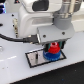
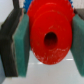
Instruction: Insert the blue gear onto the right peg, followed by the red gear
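Both views show the claw (image 2: 46, 42) clamped on the round red plastic toothed gear (image 2: 50, 35), its teal pads (image 2: 21, 47) pressing both sides. The exterior view shows that gear directly above the flat blue toothed gear (image 1: 51, 56), which lies on the grey black-edged plate (image 1: 35, 58).

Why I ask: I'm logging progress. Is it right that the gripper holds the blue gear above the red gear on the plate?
No, the colours are swapped. The gripper holds the red gear, as the wrist view shows; the blue gear lies beneath it on the plate.

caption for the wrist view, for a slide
Gripper closed on the red gear, its centre bore facing the camera, blue gear peeking behind.
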